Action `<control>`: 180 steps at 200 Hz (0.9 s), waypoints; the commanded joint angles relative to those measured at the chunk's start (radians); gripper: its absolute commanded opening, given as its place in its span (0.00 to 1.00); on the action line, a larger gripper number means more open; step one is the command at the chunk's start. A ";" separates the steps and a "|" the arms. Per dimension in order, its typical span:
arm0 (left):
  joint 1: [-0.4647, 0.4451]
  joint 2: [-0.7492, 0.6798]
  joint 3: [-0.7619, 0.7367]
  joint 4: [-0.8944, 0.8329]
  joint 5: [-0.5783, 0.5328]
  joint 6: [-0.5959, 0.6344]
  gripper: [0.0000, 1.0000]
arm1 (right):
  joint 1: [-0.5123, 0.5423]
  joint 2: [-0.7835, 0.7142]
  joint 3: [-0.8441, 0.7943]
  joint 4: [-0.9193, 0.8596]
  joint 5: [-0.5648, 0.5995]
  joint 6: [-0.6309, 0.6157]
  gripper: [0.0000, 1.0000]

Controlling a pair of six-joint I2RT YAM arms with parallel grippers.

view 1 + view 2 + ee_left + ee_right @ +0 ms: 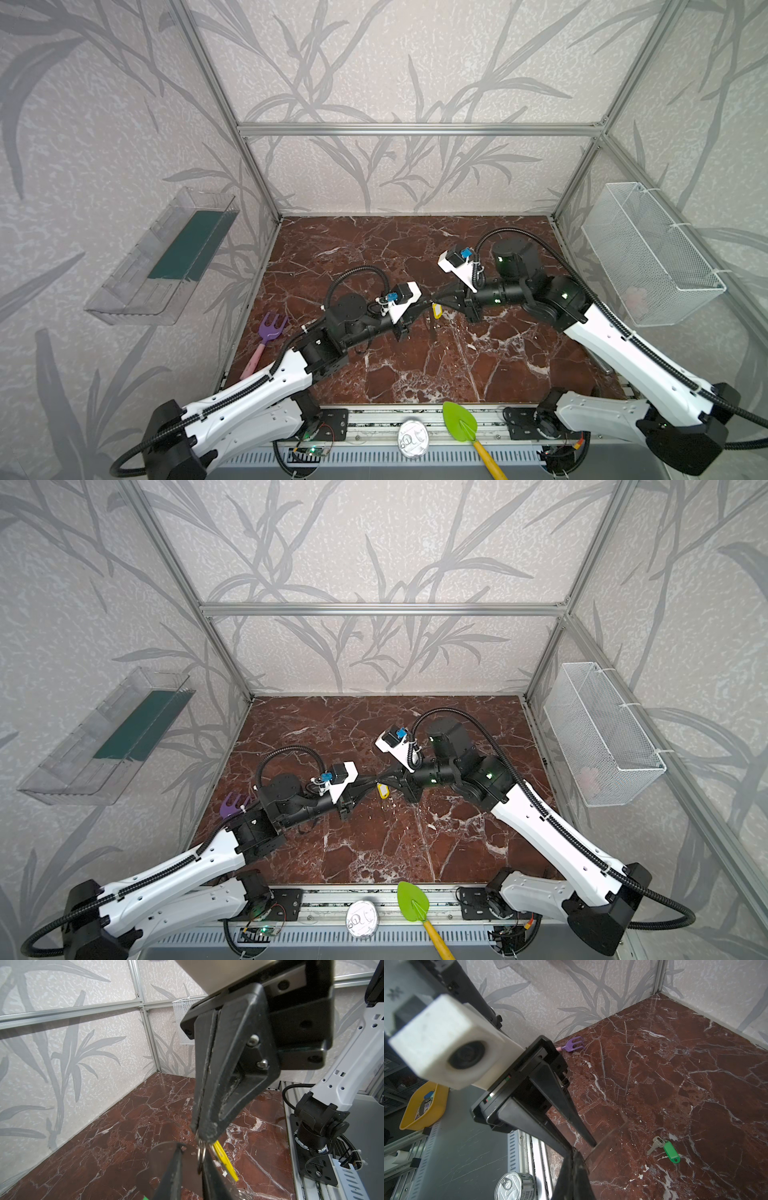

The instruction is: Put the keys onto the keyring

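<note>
Yellow-tagged key (225, 1162) hangs, light I'd guess, from its slippery-looking split ring (201, 1154), pinched in the closed right gripper (204, 1133). Left gripper (190, 1177) clamps the stiff grey keyring (160, 1155) mid-air. Green-tagged key (663, 1148) lies on the desk (675, 1074); best grabbed by its tag.

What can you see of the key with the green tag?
The small silvery metal key with a bright green oblong plastic tag shows in the right wrist view. It lies flat on the red-brown marble tabletop, key and tag joined at one end and splayed at an angle. The metal looks dull grey, the tag glossy. Only the tabletop touches it; nothing grips it. I cannot make it out in the top views.
</note>
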 commanded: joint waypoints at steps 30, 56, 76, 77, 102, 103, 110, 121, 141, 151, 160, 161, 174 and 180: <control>-0.001 0.000 0.031 0.016 0.001 0.006 0.00 | 0.010 -0.029 0.000 0.016 0.006 0.007 0.00; -0.001 -0.014 0.025 0.018 -0.030 0.004 0.00 | 0.010 -0.034 -0.001 0.006 0.041 0.005 0.00; -0.001 -0.032 0.007 0.037 -0.058 0.003 0.00 | 0.010 -0.039 -0.015 0.006 0.073 0.013 0.00; -0.001 -0.033 0.005 0.038 -0.059 0.003 0.00 | 0.010 -0.039 -0.016 0.006 0.076 0.014 0.00; -0.002 -0.052 -0.007 0.041 -0.077 0.008 0.00 | 0.006 -0.042 -0.029 0.005 0.125 0.026 0.00; -0.002 -0.053 -0.007 0.041 -0.078 0.008 0.00 | 0.005 -0.042 -0.030 0.005 0.126 0.026 0.00; -0.003 -0.057 -0.009 0.041 -0.082 0.009 0.00 | 0.004 -0.042 -0.033 0.005 0.130 0.030 0.00; -0.003 -0.062 -0.011 0.043 -0.084 0.009 0.00 | 0.002 -0.042 -0.038 0.005 0.143 0.035 0.00; -0.003 -0.069 -0.016 0.056 -0.082 0.008 0.00 | -0.005 -0.040 -0.051 0.012 0.137 0.045 0.00; -0.003 -0.070 -0.019 0.065 -0.078 0.008 0.00 | -0.006 -0.039 -0.057 0.017 0.130 0.045 0.00; -0.003 -0.071 -0.020 0.071 -0.077 0.007 0.00 | -0.005 -0.039 -0.062 0.019 0.126 0.045 0.00; -0.003 -0.071 -0.020 0.071 -0.076 0.007 0.00 | -0.005 -0.040 -0.062 0.020 0.125 0.045 0.00; -0.003 -0.072 -0.021 0.076 -0.071 0.007 0.00 | -0.007 -0.042 -0.065 0.024 0.117 0.045 0.00; -0.003 -0.072 -0.023 0.081 -0.070 0.006 0.00 | -0.008 -0.043 -0.066 0.025 0.107 0.042 0.00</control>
